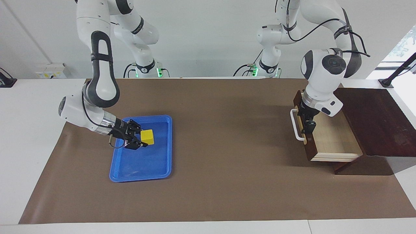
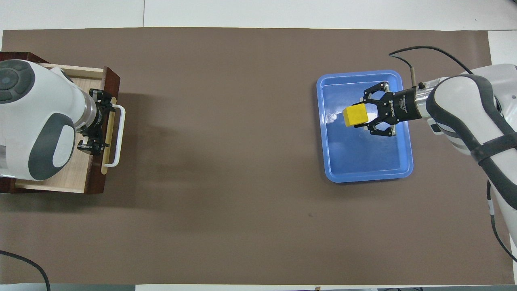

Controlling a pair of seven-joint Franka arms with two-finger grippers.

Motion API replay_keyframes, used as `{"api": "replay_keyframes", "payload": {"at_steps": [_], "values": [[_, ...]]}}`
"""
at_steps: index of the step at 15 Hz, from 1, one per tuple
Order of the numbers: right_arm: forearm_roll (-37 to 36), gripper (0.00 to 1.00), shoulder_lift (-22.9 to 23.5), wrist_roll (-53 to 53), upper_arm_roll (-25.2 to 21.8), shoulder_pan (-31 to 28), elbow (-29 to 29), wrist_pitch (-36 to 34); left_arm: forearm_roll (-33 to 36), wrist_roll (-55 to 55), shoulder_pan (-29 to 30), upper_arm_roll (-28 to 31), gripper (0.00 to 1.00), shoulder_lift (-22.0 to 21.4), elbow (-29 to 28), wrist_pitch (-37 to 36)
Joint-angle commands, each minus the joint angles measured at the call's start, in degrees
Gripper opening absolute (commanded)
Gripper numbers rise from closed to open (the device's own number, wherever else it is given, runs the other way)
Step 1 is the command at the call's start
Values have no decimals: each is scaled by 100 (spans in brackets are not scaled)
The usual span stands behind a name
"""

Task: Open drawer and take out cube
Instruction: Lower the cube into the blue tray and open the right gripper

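The right pincer (image 1: 140, 138) grips the cube (image 1: 147, 136) between its fingers, held over the blue tray (image 1: 143, 169) toward the right arm's end of the bench (image 1: 227, 136) — whether the cube touches the tray floor, I cannot tell. The left pincer (image 1: 308, 125) sits at the front panel of the pulled-out drawer (image 1: 331, 139), just inside its white handle (image 1: 296, 125) — it is wide open.

Both arms (image 1: 97, 48) are glossy white with dark grey bands at the joints, thin black cables looping along them. The grippers are black, the right gripper (image 2: 373, 109) bearing white lettering. Green lights glow at the bases (image 1: 146, 70).
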Motion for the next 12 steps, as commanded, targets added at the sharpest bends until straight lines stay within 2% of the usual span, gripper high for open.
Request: {"api": "replay_keyframes", "payload": {"at_steps": [1,7,8,10,11,12], "values": [[-72,0,110,-308,86,-86,-178,366,258,343,550,-3,100,172,288,107],[-72,0,67,-378,86,-15,-608,850,443,800,998,-3,100,207,288,387],[-72,35,58,-378,86,-6,-652,947,443,879,1077,-3,100,207,288,423],[-72,83,58,-440,86,-6,-670,965,443,1125,1236,-3,100,216,288,502],[-72,98,58,-483,86,-6,-670,965,443,1231,1280,-3,100,216,288,546],[-72,100,49,-501,86,-15,-670,948,443,1319,1324,-3,100,225,288,598]]}}
